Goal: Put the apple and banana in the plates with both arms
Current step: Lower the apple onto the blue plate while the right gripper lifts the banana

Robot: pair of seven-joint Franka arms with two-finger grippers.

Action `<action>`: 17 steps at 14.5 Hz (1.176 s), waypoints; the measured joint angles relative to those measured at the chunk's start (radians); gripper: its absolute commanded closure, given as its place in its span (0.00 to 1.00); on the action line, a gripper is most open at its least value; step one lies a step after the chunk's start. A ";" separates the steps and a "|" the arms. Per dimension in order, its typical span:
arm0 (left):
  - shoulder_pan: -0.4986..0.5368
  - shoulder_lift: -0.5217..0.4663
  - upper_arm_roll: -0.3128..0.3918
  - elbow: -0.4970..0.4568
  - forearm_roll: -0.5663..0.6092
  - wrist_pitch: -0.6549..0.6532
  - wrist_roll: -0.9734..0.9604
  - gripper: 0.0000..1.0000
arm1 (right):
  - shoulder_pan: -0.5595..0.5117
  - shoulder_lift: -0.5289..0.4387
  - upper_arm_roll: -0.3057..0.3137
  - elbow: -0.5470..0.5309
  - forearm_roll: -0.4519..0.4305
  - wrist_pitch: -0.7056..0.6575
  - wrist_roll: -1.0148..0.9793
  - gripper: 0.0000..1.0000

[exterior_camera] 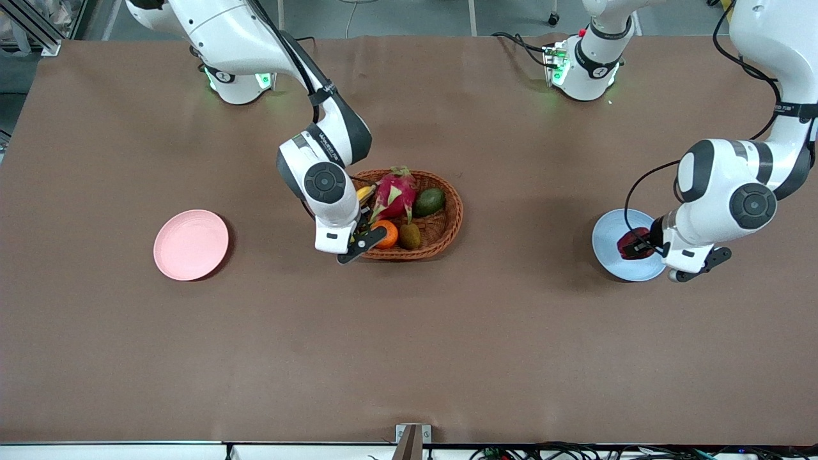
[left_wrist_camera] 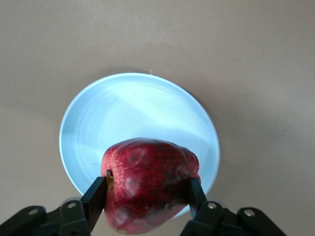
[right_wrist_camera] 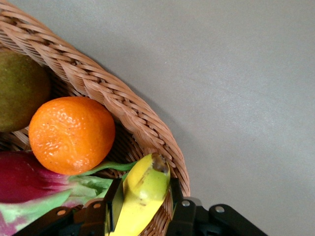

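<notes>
**Left gripper holds fruit**

Here, the apple sits clamped between the left gripper fingers, over the light blue plate. The banana tip lies between the right gripper fingers, inside the wicker basket beside the orange. Both arms bend downward. The pink plate sits toward the right arm's end.

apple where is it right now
The apple is gripped in the left hand, held over the blue plate toward the left arm's end of the table.
</notes>
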 measured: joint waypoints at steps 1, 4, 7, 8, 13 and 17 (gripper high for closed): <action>0.010 0.001 0.000 -0.020 0.000 0.028 0.010 0.96 | 0.000 0.000 -0.001 0.001 0.000 0.001 0.001 0.78; 0.012 0.014 -0.002 -0.059 0.000 0.080 0.012 0.94 | 0.000 0.000 -0.003 0.005 0.000 0.003 0.001 0.83; 0.012 0.029 -0.003 -0.063 0.000 0.087 0.012 0.90 | 0.000 0.000 -0.004 0.006 0.000 0.003 0.001 0.88; 0.012 0.033 -0.003 -0.063 0.000 0.090 0.012 0.86 | 0.000 0.000 -0.004 0.007 0.000 0.002 0.001 0.89; 0.025 0.058 -0.002 -0.063 0.000 0.118 0.026 0.00 | 0.000 -0.003 -0.009 0.022 -0.003 -0.004 0.001 0.95; 0.030 0.048 -0.002 -0.053 0.000 0.122 0.042 0.00 | -0.011 -0.040 -0.032 0.086 -0.006 -0.131 0.001 0.97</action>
